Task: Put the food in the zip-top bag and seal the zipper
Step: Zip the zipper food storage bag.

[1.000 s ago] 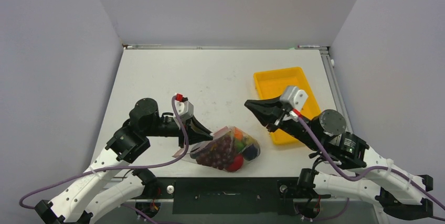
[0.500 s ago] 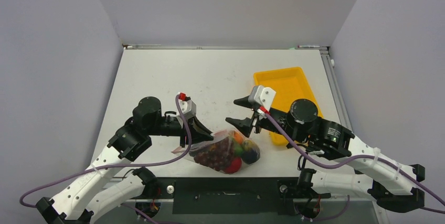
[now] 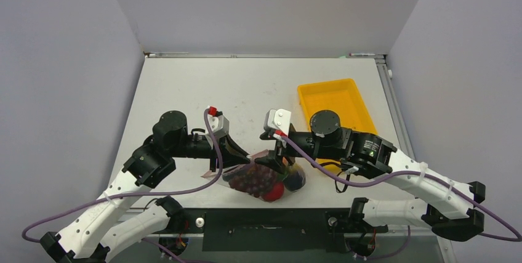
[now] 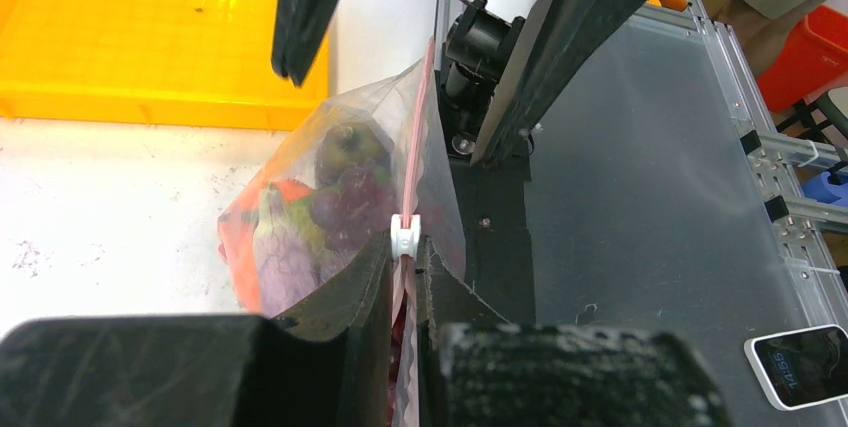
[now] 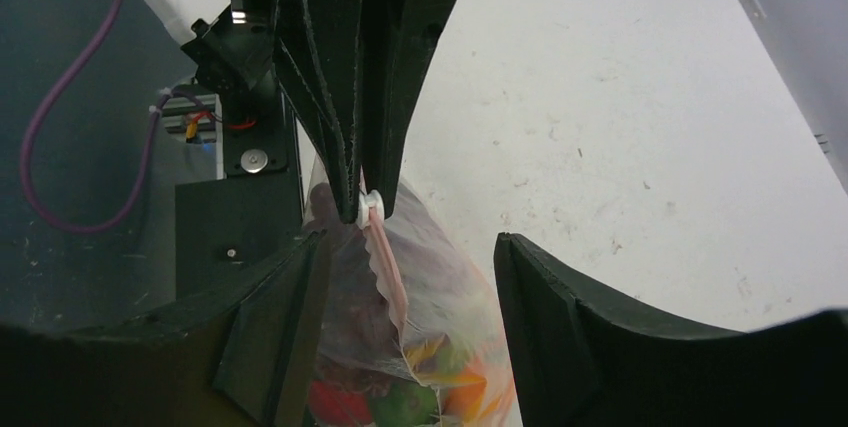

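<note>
One bag (image 3: pixel 249 180), one yellow tray (image 3: pixel 337 92)

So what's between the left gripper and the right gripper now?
The mouth of the zip-top bag: its pink zipper runs from the white slider at the shut left gripper toward the open right gripper, clearest in the left wrist view.

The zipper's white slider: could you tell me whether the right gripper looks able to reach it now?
Probably yes: the open right gripper straddles the zipper just short of the slider, nothing between. The shut left gripper pinches the bag right there, so room is tight.
</note>
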Action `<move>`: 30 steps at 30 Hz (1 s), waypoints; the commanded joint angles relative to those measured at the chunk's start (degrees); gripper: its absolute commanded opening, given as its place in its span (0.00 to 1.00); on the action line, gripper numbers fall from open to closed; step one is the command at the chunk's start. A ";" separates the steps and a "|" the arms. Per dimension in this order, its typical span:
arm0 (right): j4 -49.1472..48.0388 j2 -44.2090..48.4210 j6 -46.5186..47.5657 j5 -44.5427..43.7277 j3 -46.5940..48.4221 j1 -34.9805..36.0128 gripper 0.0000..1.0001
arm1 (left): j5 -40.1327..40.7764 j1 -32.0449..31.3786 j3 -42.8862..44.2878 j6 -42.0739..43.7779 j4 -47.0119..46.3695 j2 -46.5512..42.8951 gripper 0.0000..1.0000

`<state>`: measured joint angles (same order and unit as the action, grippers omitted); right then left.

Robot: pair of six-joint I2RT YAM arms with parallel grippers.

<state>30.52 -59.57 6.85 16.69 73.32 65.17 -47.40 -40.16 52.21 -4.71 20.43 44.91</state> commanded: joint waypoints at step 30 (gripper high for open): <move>-10.91 9.72 -0.77 -11.55 -4.42 -0.39 0.05 | 1.86 -0.76 2.48 2.47 1.46 -1.00 0.00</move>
<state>30.59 -57.01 6.74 15.46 69.04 65.34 -46.17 -40.80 53.21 -3.68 19.35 45.25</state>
